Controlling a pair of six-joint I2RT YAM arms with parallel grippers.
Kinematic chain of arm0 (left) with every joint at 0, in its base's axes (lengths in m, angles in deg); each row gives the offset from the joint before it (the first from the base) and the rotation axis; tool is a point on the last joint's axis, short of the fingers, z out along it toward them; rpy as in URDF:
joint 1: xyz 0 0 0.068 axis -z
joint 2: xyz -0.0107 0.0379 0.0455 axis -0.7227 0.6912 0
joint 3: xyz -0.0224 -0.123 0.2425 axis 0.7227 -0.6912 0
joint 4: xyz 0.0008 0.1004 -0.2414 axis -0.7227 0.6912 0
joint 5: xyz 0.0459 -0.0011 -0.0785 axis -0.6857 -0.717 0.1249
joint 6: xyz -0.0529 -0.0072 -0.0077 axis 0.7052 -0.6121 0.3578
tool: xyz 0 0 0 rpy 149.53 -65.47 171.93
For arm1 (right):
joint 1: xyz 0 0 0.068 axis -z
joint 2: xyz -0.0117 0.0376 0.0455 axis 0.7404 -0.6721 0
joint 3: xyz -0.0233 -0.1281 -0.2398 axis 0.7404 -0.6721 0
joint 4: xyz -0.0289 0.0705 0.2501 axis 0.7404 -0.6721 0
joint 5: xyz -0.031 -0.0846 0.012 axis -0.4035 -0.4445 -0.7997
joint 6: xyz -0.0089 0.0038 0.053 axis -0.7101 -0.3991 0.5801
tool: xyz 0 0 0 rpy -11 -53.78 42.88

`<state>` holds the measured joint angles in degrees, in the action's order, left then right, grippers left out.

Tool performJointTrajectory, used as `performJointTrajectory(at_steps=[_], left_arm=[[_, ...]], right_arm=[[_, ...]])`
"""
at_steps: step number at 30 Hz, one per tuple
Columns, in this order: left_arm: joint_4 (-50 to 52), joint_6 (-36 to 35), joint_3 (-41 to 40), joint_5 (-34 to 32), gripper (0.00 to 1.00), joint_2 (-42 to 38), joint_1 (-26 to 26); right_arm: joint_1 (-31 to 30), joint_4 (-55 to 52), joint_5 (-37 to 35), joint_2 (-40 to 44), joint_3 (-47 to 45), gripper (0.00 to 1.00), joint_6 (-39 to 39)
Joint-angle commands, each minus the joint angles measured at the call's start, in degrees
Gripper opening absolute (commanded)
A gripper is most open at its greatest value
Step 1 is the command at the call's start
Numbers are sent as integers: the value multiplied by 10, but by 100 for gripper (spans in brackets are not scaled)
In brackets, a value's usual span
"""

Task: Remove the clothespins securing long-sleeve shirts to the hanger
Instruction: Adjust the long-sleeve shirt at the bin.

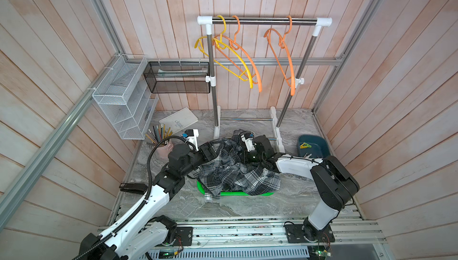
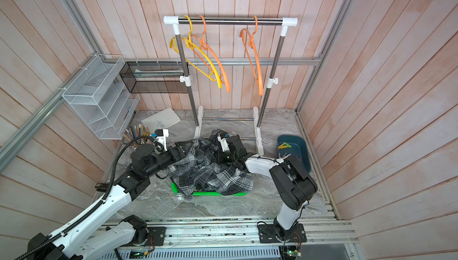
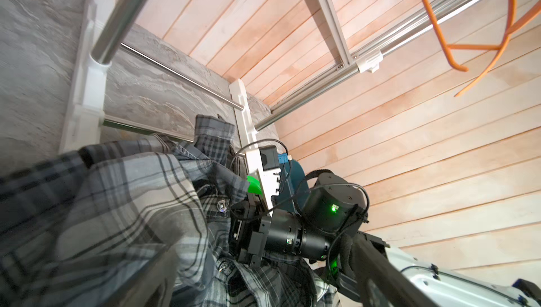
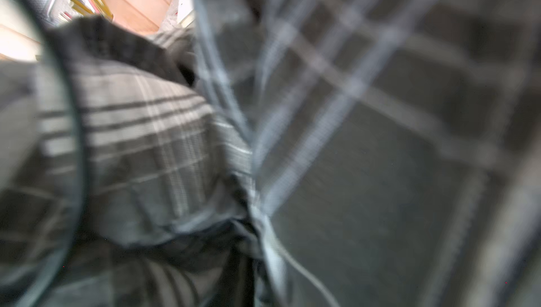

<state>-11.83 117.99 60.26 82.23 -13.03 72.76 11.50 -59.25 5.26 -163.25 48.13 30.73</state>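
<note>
A grey-black-white checked long-sleeve shirt lies crumpled on the table over a green tray. Both arms reach into the heap from either side. My left gripper is open, its blurred fingers wide apart with shirt cloth between them. My right gripper is buried in the folds, and its wrist view shows only blurred plaid, so its jaws stay hidden. Yellow and green clothespins lie in a bin. No clothespin shows on the shirt.
A blue bin sits at the right, beside the clothes rack, which holds bare yellow and orange hangers. At the left are a pencil cup, a notebook, a black stapler and wall mesh baskets.
</note>
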Motion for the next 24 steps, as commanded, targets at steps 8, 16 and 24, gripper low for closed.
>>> performJointTrajectory(at_steps=[8, 16, 24], left_arm=[[69, -68, -11, -41, 95, 33, -50], [30, -68, 0, 32, 90, 109, -39], [58, -72, 9, -6, 89, 173, 32]], right_arm=[[9, -171, -93, 116, 115, 58, -63], [9, -339, -118, 218, 158, 62, -73], [4, -565, -127, 368, 149, 63, -54]])
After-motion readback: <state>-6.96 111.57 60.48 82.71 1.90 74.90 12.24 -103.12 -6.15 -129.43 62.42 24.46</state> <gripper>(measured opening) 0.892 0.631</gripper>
